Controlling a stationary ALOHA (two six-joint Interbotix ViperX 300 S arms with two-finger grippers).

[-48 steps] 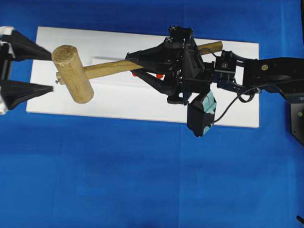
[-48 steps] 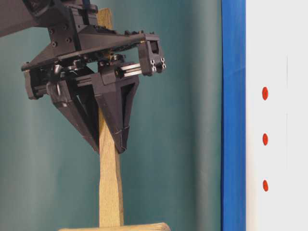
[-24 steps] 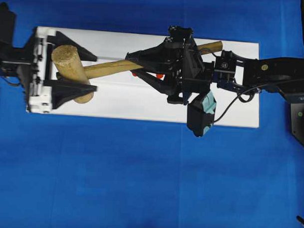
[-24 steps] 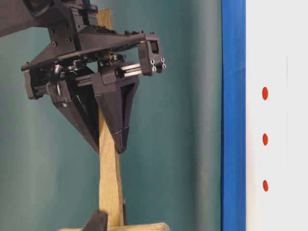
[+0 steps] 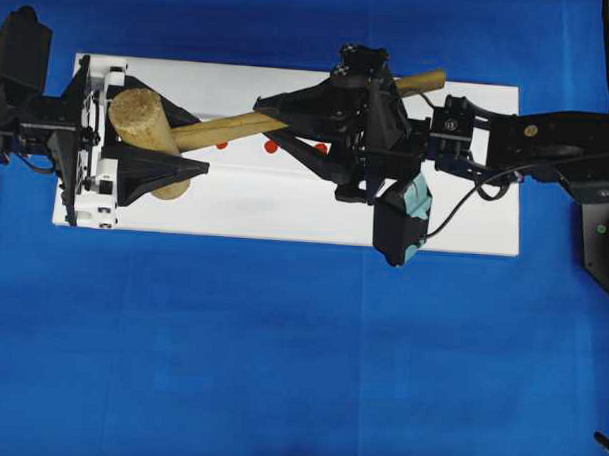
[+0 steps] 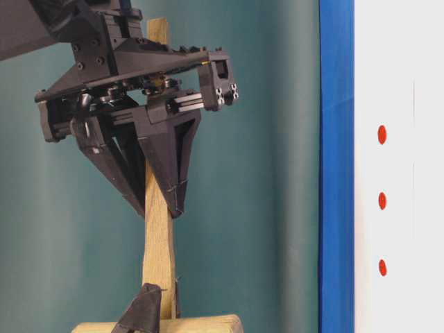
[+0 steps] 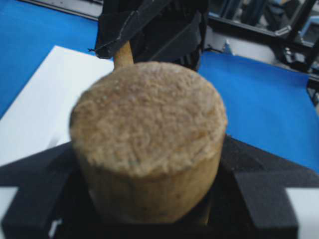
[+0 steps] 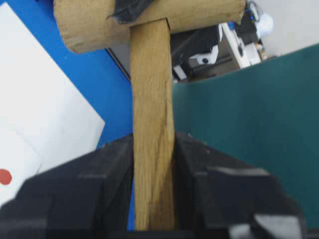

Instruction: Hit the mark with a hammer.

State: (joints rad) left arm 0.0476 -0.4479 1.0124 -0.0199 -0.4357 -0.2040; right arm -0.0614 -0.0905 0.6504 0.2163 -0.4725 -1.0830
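Hammer work comes first here: the light-brown wooden hammer (image 5: pixel 148 132) with its thick round head and long slim handle is held up above the flat white board (image 5: pixel 285 212), which rests on the blue bench (image 5: pixel 280 367). The head is at the left end of the board and the handle runs to the right.

The right claw (image 8: pixel 152 184) is clamped on the handle, one black finger on each side, touching the wood. The left claw (image 5: pixel 168 138) has a finger on each side of the head. In the left wrist view the fingers sit right beside the head, but I cannot tell if they press it.

Three small red dots (image 6: pixel 382 200) sit in a row on the board. In the top view the handle passes close by them.

To do this step well, the right claw should keep a tight hold so the handle does not slip or spin. The left claw probably helps line up the head, and should let go before any swing. The flat end of the head should come straight down on one dot, not sideways.
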